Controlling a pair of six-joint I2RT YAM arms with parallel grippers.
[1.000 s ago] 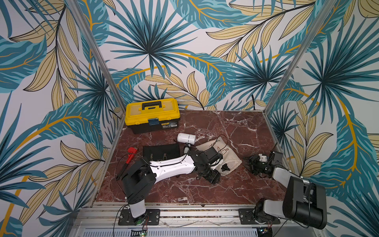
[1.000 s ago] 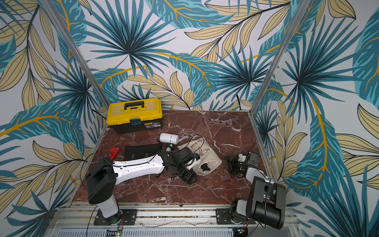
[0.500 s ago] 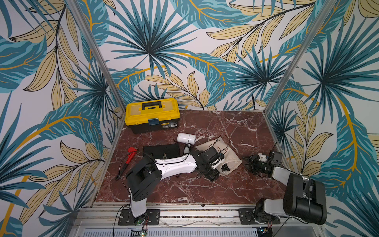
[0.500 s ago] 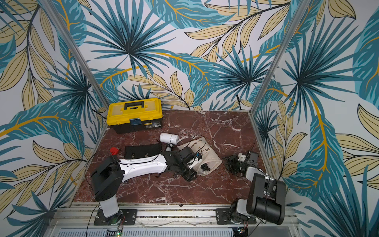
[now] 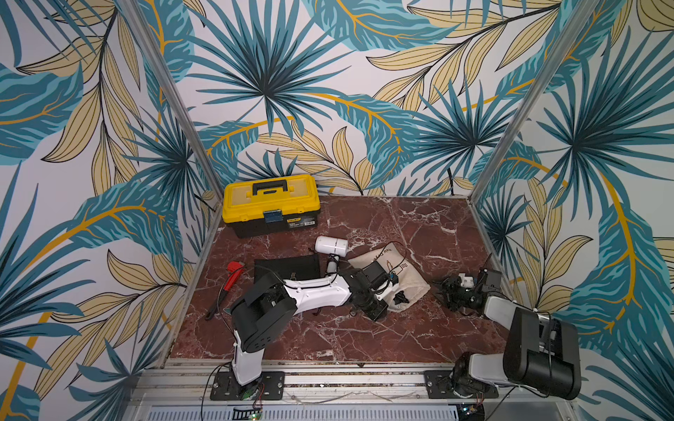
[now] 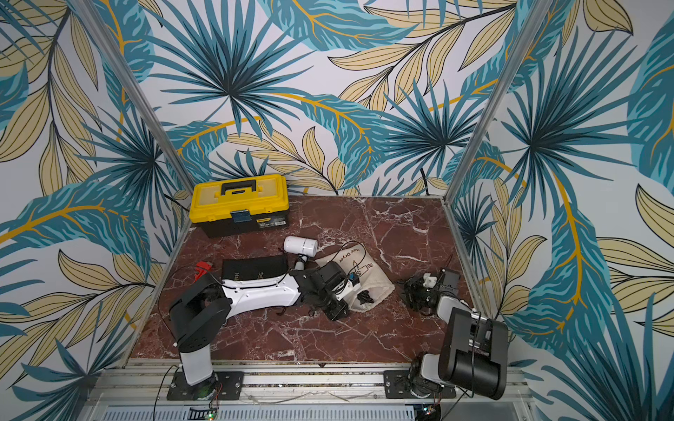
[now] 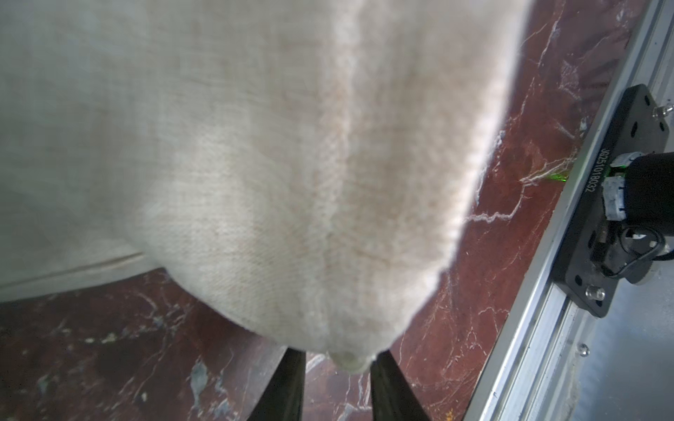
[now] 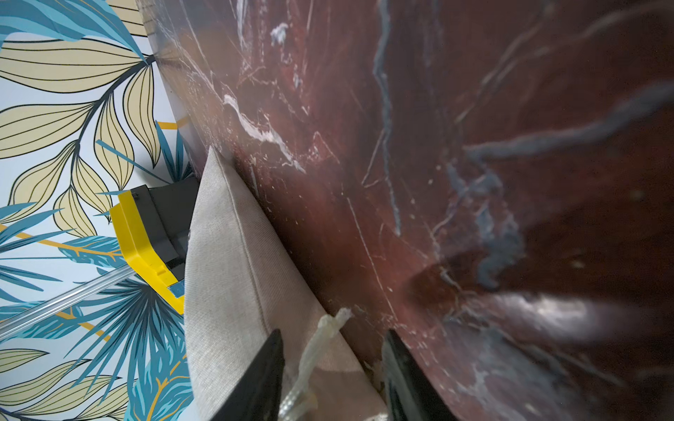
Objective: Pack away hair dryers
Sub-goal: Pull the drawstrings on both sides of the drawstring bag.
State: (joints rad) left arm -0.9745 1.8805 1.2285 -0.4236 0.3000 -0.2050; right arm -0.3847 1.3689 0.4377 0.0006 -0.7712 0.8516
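Observation:
In both top views a white hair dryer (image 5: 331,245) (image 6: 301,245) lies mid-table with its handle toward me. To its right lies a beige pouch (image 5: 395,271) (image 6: 359,271) printed "Hair Dryer", with a black cord and plug on it. My left gripper (image 5: 379,308) (image 6: 337,311) is at the pouch's near left corner. In the left wrist view the beige pouch (image 7: 273,164) fills much of the frame, and its corner sits between the left gripper's (image 7: 337,368) parted fingers. My right gripper (image 5: 450,291) (image 8: 333,350) stands open by the pouch's right end, a white drawstring (image 8: 317,342) loose between its fingers.
A yellow toolbox (image 5: 270,204) stands at the back left. A black pouch (image 5: 288,266) lies flat left of the dryer's handle. A red-handled tool (image 5: 233,279) lies near the left wall. The table's front rail (image 5: 328,368) carries both arm bases.
My left arm's elbow has swung a little to the right and its jaws have narrowed around the pouch's corner. The right arm has not moved.

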